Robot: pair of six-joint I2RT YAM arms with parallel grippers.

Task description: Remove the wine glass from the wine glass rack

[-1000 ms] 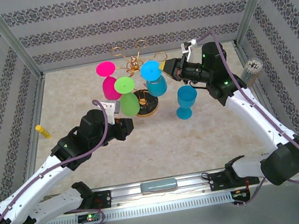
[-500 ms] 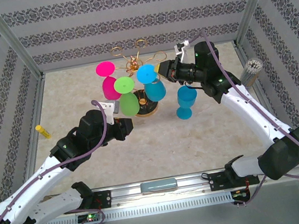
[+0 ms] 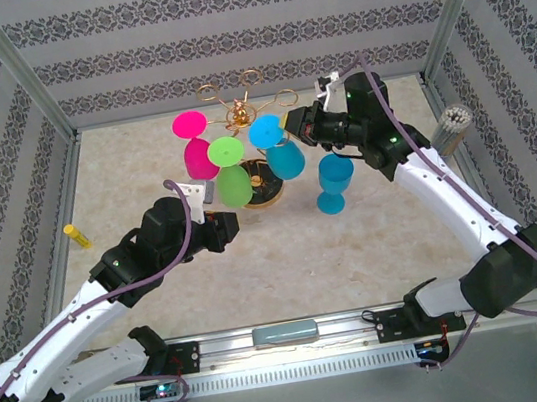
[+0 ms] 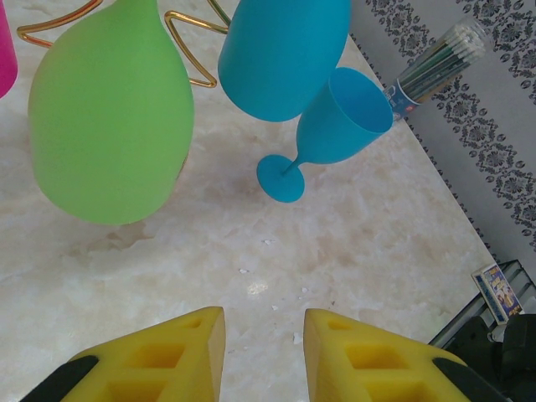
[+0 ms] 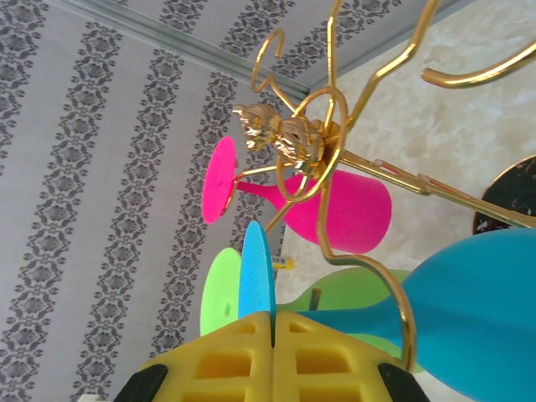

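The gold wine glass rack (image 3: 240, 114) (image 5: 310, 138) stands at the back centre on a round dark base (image 3: 269, 193). Upside down from its arms hang a pink glass (image 3: 198, 156) (image 5: 339, 209), a green glass (image 3: 234, 186) (image 4: 109, 117) and a blue wine glass (image 3: 286, 160) (image 4: 280, 50). My right gripper (image 3: 289, 123) (image 5: 273, 322) is shut on the blue glass's flat foot (image 5: 257, 268), and a gold wire arm still curls around its stem. My left gripper (image 3: 207, 194) (image 4: 264, 335) stands open in front of the green glass, holding nothing.
A second blue glass (image 3: 333, 181) (image 4: 339, 126) stands upright on the table right of the rack. A bundle of sticks (image 3: 451, 125) (image 4: 440, 59) stands by the right wall. A small yellow object (image 3: 77, 236) lies at the left. Patterned walls and metal posts enclose the table.
My right arm has shifted a little left toward the rack, carrying the blue glass's foot with it. The left arm has not moved.
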